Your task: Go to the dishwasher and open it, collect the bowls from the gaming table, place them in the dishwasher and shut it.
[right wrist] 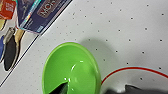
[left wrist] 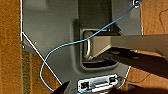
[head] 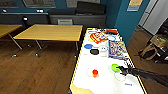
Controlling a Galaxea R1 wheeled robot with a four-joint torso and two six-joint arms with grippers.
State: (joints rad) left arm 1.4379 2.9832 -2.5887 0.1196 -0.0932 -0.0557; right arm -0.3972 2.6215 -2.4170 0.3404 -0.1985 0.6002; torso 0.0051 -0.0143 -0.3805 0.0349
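The long white gaming table point(head: 82, 82) runs away from me in the head view. On its near right stands the yellow-green bowl point(head: 115, 67), upright. My right gripper point(head: 123, 71) reaches in from the right and sits at that bowl's edge. In the right wrist view the yellow-green bowl point(right wrist: 71, 70) looms large; the right gripper point(right wrist: 95, 89) is open, one dark fingertip point(right wrist: 60, 88) inside the bowl, the other outside its rim. The blue bowl point(head: 88, 46) lies farther up the table, left of centre. My left gripper point(left wrist: 91, 89) hangs open over my own grey base. The dishwasher is out of view.
An orange air-hockey striker stands on the white table near the middle. A printed red circle shows on the table beside the green bowl. A black disc point(head: 94, 51) and game boxes point(head: 116, 49) crowd the far end. Wood-topped tables point(head: 50, 32) stand left; bags point(head: 152, 47) sit right.
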